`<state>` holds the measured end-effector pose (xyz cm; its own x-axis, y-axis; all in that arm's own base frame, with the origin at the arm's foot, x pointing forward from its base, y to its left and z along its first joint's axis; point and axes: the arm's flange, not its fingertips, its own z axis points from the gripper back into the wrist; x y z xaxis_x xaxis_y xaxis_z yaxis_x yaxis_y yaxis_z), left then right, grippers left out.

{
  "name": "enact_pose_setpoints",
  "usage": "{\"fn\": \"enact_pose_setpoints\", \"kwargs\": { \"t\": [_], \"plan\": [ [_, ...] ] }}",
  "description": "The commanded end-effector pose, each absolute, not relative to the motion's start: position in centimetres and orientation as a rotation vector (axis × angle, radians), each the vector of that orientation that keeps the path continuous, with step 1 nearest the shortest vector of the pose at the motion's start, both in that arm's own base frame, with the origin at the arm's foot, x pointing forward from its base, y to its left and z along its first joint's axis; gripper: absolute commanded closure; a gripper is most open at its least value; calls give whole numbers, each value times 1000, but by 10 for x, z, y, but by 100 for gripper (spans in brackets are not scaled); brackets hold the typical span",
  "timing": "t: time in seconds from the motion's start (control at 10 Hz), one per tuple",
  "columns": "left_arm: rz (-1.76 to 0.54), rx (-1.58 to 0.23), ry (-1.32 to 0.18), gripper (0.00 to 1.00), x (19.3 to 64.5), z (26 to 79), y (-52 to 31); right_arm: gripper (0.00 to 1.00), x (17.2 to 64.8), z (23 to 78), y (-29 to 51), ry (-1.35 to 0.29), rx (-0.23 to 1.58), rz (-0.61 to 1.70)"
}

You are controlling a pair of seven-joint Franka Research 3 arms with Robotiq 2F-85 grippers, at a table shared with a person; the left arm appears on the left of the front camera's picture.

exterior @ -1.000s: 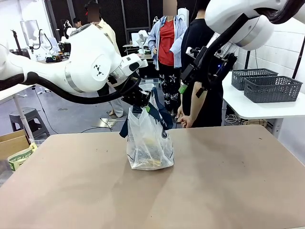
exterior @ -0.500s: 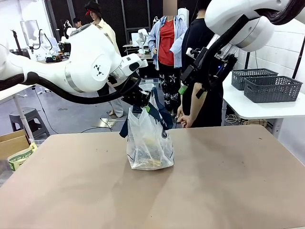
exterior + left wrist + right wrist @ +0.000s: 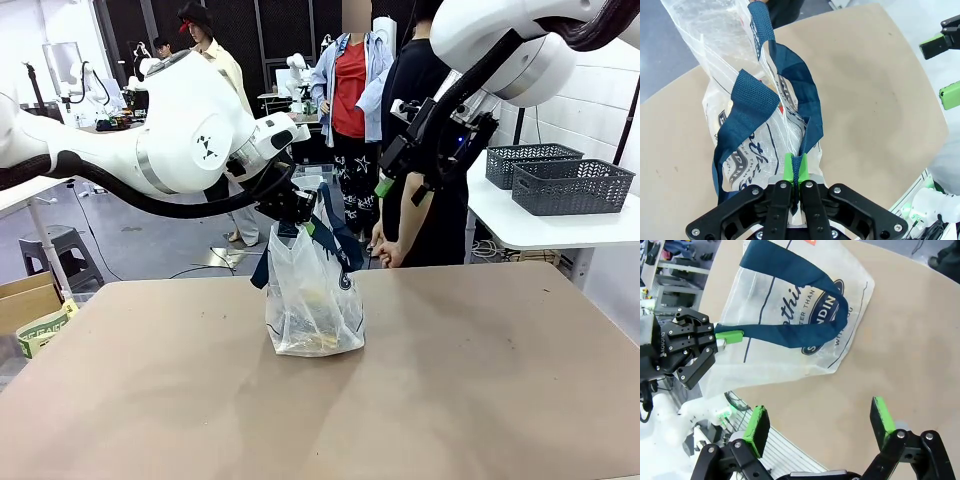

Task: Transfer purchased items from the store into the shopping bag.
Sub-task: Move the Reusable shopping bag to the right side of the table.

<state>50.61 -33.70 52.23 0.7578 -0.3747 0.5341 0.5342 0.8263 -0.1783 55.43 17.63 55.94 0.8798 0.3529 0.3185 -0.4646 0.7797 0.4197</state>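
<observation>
The shopping bag (image 3: 313, 300), clear plastic with navy straps and lettering, stands upright on the middle of the table. My left gripper (image 3: 300, 215) is above it, shut on a navy strap (image 3: 807, 115) and the bag's top edge; its green pads (image 3: 788, 167) pinch both. Purchased items (image 3: 318, 340) show dimly through the plastic at the bag's bottom. My right gripper (image 3: 400, 170) hangs open and empty, high over the far right of the bag (image 3: 790, 315). From there the left gripper (image 3: 687, 347) is seen holding the strap.
A person in black (image 3: 420, 150) stands at the table's far edge, hands down. Two dark grey lattice baskets (image 3: 560, 180) sit on a white side table at the right; whether one is the store I cannot tell. The tabletop (image 3: 480, 380) around the bag is bare.
</observation>
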Motion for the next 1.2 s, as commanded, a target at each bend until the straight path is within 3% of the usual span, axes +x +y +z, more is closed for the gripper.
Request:
{"fn": "enact_pose_setpoints", "kwargs": {
  "t": [0.0, 0.2, 0.5, 0.8, 1.1],
  "plan": [
    [-504, -332, -510, 100, 506, 525, -336, 0, 558, 561, 176, -217, 509, 447],
    [-504, -332, -510, 100, 506, 525, -336, 0, 554, 559, 176, -228, 511, 446],
    [-504, -332, -510, 100, 506, 525, -336, 0, 548, 580, 151, -268, 523, 794],
    [-504, -332, -510, 100, 506, 525, -336, 0, 561, 580, 112, -483, 486, 1121],
    [-504, -332, -510, 100, 506, 525, -336, 0, 571, 583, 89, -565, 467, 1349]
  ]
}}
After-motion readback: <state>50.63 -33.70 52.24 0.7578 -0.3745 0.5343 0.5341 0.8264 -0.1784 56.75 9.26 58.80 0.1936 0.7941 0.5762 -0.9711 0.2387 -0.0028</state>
